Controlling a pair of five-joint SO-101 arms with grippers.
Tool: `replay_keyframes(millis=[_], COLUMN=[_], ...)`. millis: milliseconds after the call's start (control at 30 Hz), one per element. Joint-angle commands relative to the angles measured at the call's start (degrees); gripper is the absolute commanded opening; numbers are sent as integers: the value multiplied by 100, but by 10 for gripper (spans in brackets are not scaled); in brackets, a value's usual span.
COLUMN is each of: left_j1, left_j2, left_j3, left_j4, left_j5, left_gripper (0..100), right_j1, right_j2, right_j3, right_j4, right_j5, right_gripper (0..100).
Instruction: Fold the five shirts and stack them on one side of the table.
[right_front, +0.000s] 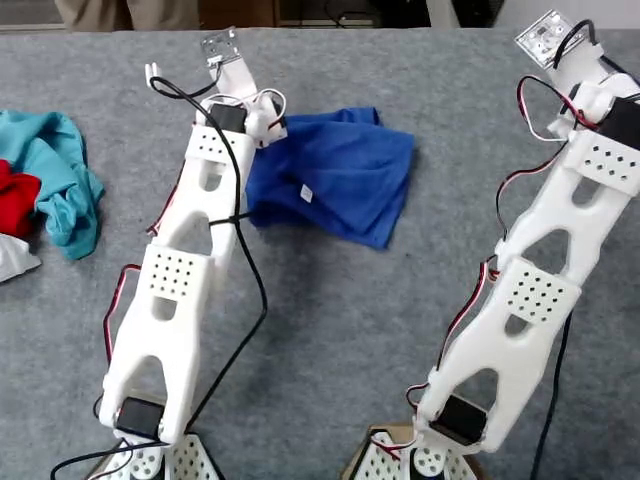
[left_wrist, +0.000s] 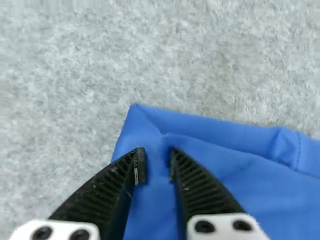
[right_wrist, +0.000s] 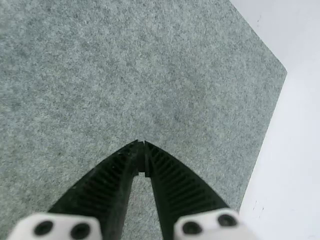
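The blue shirt (right_front: 340, 180) lies rumpled on the grey surface (right_front: 330, 340). The left pincer (left_wrist: 155, 165) sits at the shirt's corner, jaws narrowly parted (perhaps touching cloth). The right pincer (right_wrist: 141, 159) hangs over bare surface, tips together. A teal shirt (right_front: 60, 170), red shirt (right_front: 15, 190) and white shirt (right_front: 12, 255) lie heaped at one edge.

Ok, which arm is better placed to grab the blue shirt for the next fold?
Left. The left gripper sits over a corner of the blue shirt, fingers slightly apart. The right gripper hangs over bare grey felt near the table's edge, fingers closed, well away from the shirt.
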Motion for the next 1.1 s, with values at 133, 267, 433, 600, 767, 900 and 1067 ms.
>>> replay_keyframes(millis=[133, 267, 433, 600, 767, 900, 1067], left_j1=[-264, -299, -448, -642, -774, -782, -782], left_j2=[-92, -101, -154, -136, -110, -110, -119], left_j3=[0, -9, -53, -53, -53, -53, -53], left_j4=[-246, -237, -255, -281, -290, -290, -237], left_j5=[-70, -202, -176, -158, -9, 97, 413], left_gripper=[33, 21, 21, 21, 24, 56, 97], right_j1=[-101, -101, -119, -180, -189, -259, -277], right_j2=[-57, -57, -57, -57, -48, -48, -48], right_j3=[-127, -127, -127, -127, -127, -127, -127], right_j4=[26, 35, 132, 158, 229, 273, 273], right_j5=[79, 79, 193, 211, 237, 237, 220], right_gripper=[11, 11, 11, 9, 9, 9, 9])
